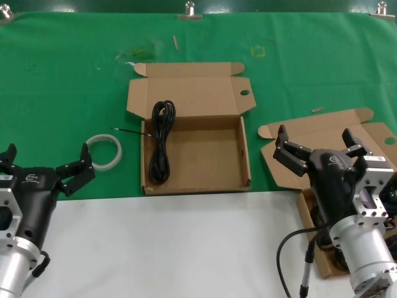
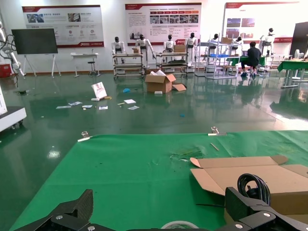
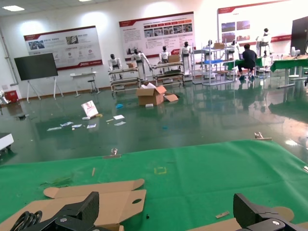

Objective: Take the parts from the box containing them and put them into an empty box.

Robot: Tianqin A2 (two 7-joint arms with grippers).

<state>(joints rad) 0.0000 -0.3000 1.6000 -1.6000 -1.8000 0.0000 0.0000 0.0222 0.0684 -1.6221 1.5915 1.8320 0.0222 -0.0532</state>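
A nearly square brown box point(image 1: 243, 155) lies open at the table's middle with one folded black cable point(image 1: 161, 141) along its left wall. That cable point(image 2: 253, 185) also shows in the left wrist view, and its end point(image 3: 26, 220) in the right wrist view. The wider-lidded box point(image 1: 322, 131) lies at the right, mostly hidden by my right arm; dark cable loops point(image 1: 317, 218) show inside it. My right gripper point(image 1: 316, 139) hangs open over this box, holding nothing. My left gripper point(image 1: 46, 160) is open at the near left, beside the white ring.
A white ring point(image 1: 103, 151) lies on the green cloth point(image 1: 62, 81) left of the middle box, also seen as the ring point(image 2: 179, 224). A thin black strand point(image 1: 127, 130) lies by the box wall. The white table front point(image 1: 173, 248) is nearest me. Metal clips point(image 1: 190, 9) hold the cloth's far edge.
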